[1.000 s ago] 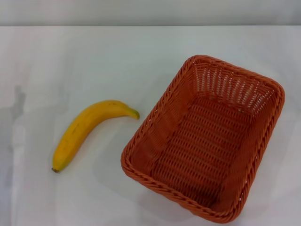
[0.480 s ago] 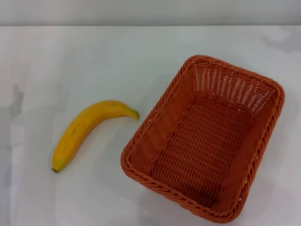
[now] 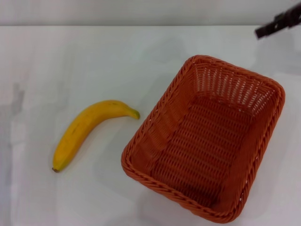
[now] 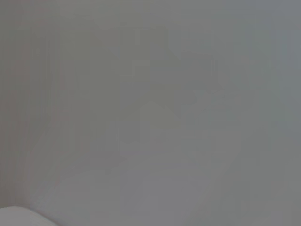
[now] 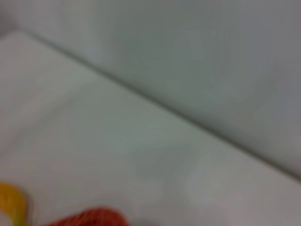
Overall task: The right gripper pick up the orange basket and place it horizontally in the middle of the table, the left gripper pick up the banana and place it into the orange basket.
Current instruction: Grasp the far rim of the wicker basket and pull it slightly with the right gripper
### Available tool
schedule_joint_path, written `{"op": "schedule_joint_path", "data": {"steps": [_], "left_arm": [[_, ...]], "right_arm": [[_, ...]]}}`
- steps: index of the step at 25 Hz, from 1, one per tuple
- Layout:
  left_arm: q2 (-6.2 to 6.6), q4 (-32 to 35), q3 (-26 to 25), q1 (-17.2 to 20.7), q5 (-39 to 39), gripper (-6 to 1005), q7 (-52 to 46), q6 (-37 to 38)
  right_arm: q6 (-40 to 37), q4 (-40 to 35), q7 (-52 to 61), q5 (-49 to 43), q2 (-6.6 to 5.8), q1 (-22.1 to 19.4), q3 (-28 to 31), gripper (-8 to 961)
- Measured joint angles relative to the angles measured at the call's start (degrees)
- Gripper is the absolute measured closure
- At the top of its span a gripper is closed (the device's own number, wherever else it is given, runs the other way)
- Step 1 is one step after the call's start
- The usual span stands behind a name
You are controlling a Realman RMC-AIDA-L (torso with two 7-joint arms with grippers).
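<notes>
The orange basket (image 3: 207,139) sits empty on the white table (image 3: 94,61), right of centre, turned at an angle. A yellow banana (image 3: 87,129) lies on the table to its left, apart from it. A black tip of the right gripper (image 3: 278,23) shows at the top right corner of the head view, above and behind the basket's far corner. In the right wrist view a bit of the basket rim (image 5: 89,217) and the banana end (image 5: 11,200) appear at the lower edge. The left gripper is out of view.
The table's far edge (image 3: 141,25) meets a pale wall. The left wrist view shows only a blank grey surface with a pale corner (image 4: 19,216).
The right gripper's black tip has come into the head view at the top right corner. Basket and banana have not moved.
</notes>
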Motion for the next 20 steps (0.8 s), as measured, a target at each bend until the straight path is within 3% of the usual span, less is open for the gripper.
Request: {"op": "schedule_joint_path", "data": {"steps": [7, 15, 20], "left_arm": [[0.00, 0.0, -0.1, -1.1, 0.0, 121, 0.0, -0.1], [-0.06, 0.0, -0.1, -1.0, 0.0, 121, 0.0, -0.2], [-0.08, 0.0, -0.1, -0.9, 0.1, 122, 0.0, -0.3]], "right_arm": [[1.9, 0.4, 0.9, -6.9, 4.89, 1.0, -0.9, 167], [1.3, 2.2, 0.8, -7.8, 7.51, 2.2, -1.9, 179], [-3.3, 5.2, 0.8, -8.5, 8.08, 2.3, -3.8, 186]]}}
